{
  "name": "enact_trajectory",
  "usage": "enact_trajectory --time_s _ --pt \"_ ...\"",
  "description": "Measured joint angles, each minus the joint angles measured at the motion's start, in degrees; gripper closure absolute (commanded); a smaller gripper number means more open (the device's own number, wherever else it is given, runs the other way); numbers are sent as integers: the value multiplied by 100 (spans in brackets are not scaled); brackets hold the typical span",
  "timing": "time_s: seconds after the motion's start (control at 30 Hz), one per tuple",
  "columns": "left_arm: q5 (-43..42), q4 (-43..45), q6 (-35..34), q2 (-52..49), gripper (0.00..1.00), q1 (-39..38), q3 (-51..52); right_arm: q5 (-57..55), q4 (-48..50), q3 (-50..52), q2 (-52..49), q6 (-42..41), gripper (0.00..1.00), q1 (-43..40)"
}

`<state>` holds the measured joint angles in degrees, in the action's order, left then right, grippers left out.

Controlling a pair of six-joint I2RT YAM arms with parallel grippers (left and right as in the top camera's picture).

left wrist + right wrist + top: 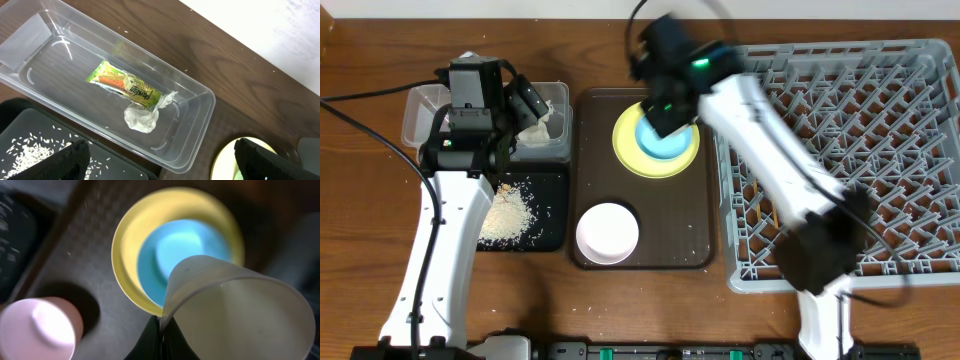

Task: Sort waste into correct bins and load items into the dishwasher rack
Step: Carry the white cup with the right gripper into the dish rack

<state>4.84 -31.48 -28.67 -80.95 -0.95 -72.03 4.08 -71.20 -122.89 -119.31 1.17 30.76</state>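
White cup point(240, 310) blurred (bottom edge-cropped)

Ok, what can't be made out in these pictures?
- Overhead: the white cup is hidden under the right arm; only the blurred right wrist view shows it.
- Overhead: the left gripper covers the wrapper in the clear tub.
- Right wrist: the right gripper is dark and cut by the bottom edge.
- The chopsticks: not made out in any view.

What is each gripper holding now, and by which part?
The right gripper pinches the small white cup by its rim; the left gripper holds nothing.
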Motion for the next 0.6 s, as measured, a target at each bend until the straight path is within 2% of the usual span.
enact_trajectory --time_s 0.17,0.27,0.6 --pt "0 0 0 0 5 0 0 431 -251 -22 1158 -57 99 -925" --pt "0 0 0 0 5 0 0 929 -470 -59 1488 -24 99 -1561" --pt "0 0 0 0 5 0 0 2931 -1222 -68 1250 916 99 -3429"
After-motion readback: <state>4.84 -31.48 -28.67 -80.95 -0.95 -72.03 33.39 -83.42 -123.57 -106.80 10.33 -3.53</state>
